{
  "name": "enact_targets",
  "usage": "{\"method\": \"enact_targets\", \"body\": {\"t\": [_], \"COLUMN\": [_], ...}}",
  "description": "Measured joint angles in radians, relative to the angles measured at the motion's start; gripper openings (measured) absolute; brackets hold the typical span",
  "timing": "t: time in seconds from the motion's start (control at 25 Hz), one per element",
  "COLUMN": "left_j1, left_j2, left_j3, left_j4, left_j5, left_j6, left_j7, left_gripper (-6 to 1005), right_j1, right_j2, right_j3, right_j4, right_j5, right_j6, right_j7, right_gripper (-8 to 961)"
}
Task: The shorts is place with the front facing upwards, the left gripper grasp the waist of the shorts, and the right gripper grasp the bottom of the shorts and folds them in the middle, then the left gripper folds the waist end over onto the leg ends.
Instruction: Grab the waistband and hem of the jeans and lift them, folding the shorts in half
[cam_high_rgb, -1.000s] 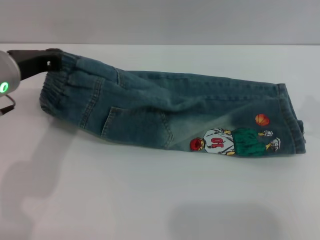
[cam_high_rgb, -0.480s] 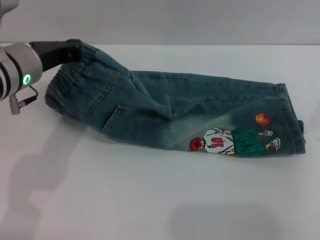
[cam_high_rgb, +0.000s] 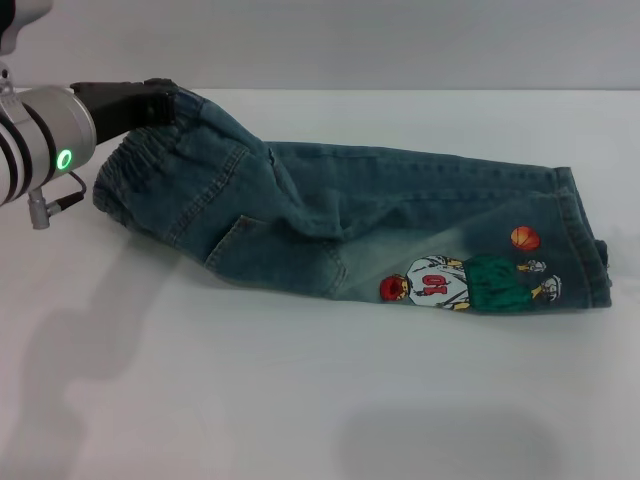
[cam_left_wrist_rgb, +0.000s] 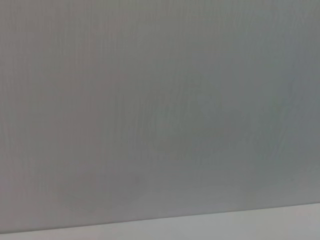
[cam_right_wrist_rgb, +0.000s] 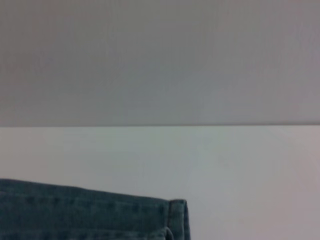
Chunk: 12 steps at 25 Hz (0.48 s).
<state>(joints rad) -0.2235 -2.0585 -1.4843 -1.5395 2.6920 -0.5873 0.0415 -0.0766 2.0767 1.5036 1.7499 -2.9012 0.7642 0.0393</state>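
Blue denim shorts (cam_high_rgb: 340, 225) lie folded lengthwise on the white table (cam_high_rgb: 300, 400), with a cartoon print (cam_high_rgb: 465, 282) near the leg ends at the right. My left gripper (cam_high_rgb: 165, 103) is shut on the elastic waist (cam_high_rgb: 140, 165) at the far left and holds it lifted off the table. The leg ends (cam_high_rgb: 585, 240) rest flat. A hem corner of the shorts (cam_right_wrist_rgb: 100, 217) shows in the right wrist view. The right gripper is out of view. Only grey wall and a strip of white tabletop fill the left wrist view.
A grey wall (cam_high_rgb: 400, 40) runs behind the table's far edge. Bare white tabletop stretches in front of the shorts and to their right.
The left gripper has moved right with the waist, dragging that end of the shorts toward the legs. The leg ends have stayed put.
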Motion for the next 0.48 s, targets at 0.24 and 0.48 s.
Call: {"method": "enact_targets", "body": {"t": [0.24, 0.48], "left_j1": [0.002, 0.001], "left_j2": [0.000, 0.000], "left_j3": [0.011, 0.019], "left_j4": [-0.002, -0.002], "left_j5": [-0.002, -0.002], "left_j6": [0.000, -0.002], "left_j7": [0.000, 0.001], "left_gripper": [31, 31], "right_j1": [0.020, 0.036], "right_j2": [-0.001, -0.002], "right_j3": [0.009, 0.024], "right_j4": [-0.008, -0.046], "right_j5": [-0.002, -0.004], "right_j6": [0.010, 0.006], "right_j7": [0.002, 0.004], "right_gripper": [284, 607]}}
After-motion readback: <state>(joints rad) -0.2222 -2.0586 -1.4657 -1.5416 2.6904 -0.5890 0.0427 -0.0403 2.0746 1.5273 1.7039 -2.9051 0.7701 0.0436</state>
